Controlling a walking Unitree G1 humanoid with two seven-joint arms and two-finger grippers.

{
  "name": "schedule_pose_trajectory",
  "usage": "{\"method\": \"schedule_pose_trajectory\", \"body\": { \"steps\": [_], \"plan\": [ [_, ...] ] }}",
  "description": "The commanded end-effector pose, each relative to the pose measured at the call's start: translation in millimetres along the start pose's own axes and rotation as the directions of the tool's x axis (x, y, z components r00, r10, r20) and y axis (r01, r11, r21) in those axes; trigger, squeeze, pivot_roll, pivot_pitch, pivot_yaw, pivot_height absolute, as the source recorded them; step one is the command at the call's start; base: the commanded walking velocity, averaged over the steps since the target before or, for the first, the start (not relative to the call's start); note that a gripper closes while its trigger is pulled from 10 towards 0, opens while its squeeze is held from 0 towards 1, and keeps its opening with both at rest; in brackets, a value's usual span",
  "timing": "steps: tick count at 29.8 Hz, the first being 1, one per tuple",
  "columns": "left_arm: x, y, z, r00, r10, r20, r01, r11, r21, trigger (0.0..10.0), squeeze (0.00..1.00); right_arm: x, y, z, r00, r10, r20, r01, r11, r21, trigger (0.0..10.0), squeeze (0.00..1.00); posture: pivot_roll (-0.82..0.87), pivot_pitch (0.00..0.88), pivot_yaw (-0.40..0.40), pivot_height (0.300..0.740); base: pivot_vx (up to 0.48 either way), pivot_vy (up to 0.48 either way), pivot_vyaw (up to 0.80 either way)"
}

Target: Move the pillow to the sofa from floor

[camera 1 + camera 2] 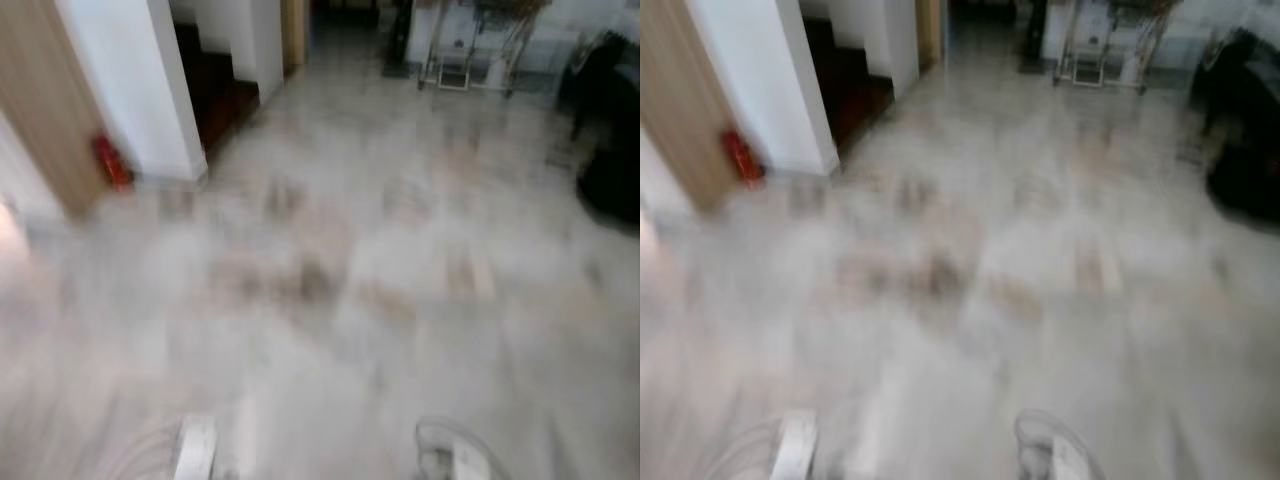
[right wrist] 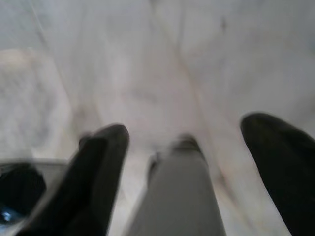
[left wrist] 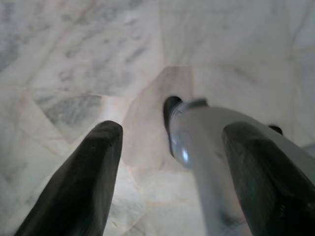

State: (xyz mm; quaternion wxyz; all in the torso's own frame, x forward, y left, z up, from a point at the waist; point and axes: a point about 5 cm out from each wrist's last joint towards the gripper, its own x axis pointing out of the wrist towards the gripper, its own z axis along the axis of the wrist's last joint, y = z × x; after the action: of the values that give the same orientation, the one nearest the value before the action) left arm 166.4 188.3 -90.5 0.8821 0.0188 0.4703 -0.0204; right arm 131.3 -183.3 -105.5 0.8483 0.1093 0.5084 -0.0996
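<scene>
Pillow: can't locate it from my end, head views are motion-blurred. What I can read: pale marble floor (image 1: 330, 250) across most of the head view. White pillar (image 1: 140, 90) as landmark, far left. Red extinguisher-like object (image 1: 112, 162) stands at the pillar's base on its left side, against a wood panel (image 1: 40, 110). Dark stairs (image 1: 215, 85) just right of the pillar. Metal rack (image 1: 470, 45) well to the pillar's right, at the far end of the floor. Dark furniture (image 1: 612, 130) further right of that, too blurred to name. Left tool (image 3: 172, 162): fingers spread wide, nothing between them, pointing down at the marble with a silver robot limb (image 3: 206, 162) beyond. Right tool (image 2: 197, 167): also gaping, empty, over the floor.
</scene>
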Motion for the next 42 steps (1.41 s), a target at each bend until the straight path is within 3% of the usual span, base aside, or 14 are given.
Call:
{"method": "schedule_pose_trajectory", "body": {
  "steps": [1, 37, 42],
  "plan": [
    [-0.9, 2.7, -3.7, 1.000, 0.003, -0.019, -0.003, 1.000, 0.005, 10.0, 0.00, -0.1, 3.2, -3.0, 1.000, 0.005, -0.010, -0.005, 1.000, 0.004, 10.0, 0.00, -0.04, 0.000, 0.004, 0.740, -0.300, 0.000, 0.00],
    [-0.7, 2.3, -3.0, 1.000, 0.000, -0.015, 0.000, 1.000, -0.006, 10.0, 0.00, 0.0, 2.4, -3.8, 1.000, -0.011, -0.024, 0.011, 1.000, 0.009, 10.0, 0.00, -0.02, 0.000, 0.004, 0.740, -0.307, 0.000, 0.00],
    [-0.4, 1.5, -2.0, 1.000, -0.001, -0.014, 0.001, 1.000, -0.008, 10.0, 0.00, 0.2, 1.7, -2.9, 0.999, -0.012, -0.032, 0.012, 1.000, -0.010, 10.0, 0.00, -0.03, 0.000, 0.005, 0.740, -0.316, 0.000, -0.77]
  ]
}}
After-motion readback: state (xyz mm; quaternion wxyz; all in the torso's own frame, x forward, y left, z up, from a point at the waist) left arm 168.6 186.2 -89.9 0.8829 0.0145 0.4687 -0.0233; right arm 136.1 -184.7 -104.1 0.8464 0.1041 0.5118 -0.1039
